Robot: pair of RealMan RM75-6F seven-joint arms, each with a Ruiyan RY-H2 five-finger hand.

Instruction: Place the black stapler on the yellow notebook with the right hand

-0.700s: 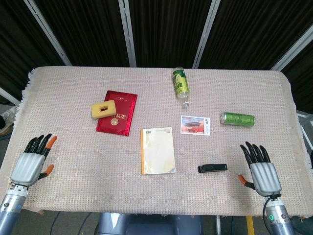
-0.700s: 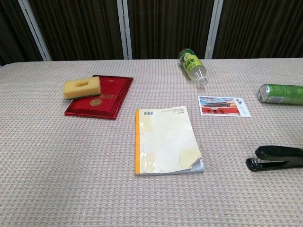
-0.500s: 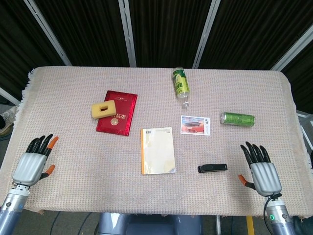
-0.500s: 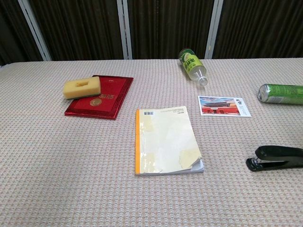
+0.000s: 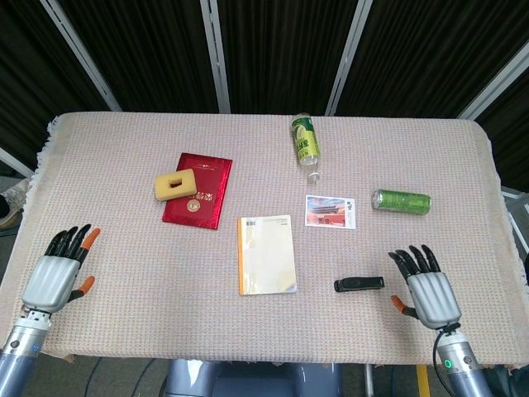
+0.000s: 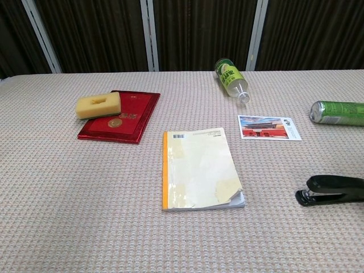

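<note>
The black stapler point(image 5: 359, 284) point(image 6: 331, 190) lies flat on the cloth, right of the yellow notebook point(image 5: 266, 254) point(image 6: 200, 168), with a gap between them. My right hand point(image 5: 424, 288) hovers just right of the stapler near the table's front edge, fingers spread, holding nothing and not touching it. At the front left corner my left hand point(image 5: 59, 270) is open too, far from both objects. Neither hand shows in the chest view.
A green can point(image 5: 401, 201) lies on its side beyond the stapler, a postcard point(image 5: 331, 210) beside it. A plastic bottle point(image 5: 306, 145) lies at the back centre. A yellow sponge point(image 5: 175, 184) sits on a red booklet point(image 5: 198, 189) at the left.
My right hand has shifted left and slightly forward, closing on the stapler. The left hand drifted a little. The objects have not moved.
</note>
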